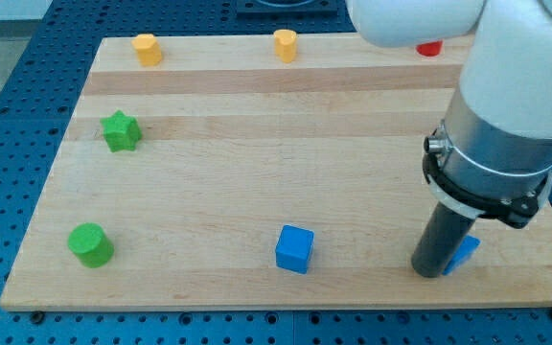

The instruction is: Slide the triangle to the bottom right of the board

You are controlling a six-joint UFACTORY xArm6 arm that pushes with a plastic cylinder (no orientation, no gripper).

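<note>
A blue triangle block (466, 252) lies near the board's bottom right, mostly hidden behind my rod. My tip (429, 272) rests on the board just to the left of it, touching or nearly touching it. A blue cube (294, 248) sits at the bottom middle, well to the left of my tip.
A green star (121, 131) lies at the left, a green cylinder (90, 244) at the bottom left. A yellow block (147, 48) and an orange-yellow block (286, 44) stand along the top edge. A red block (430, 48) peeks out behind the arm. The wooden board (257, 105) ends just below the triangle.
</note>
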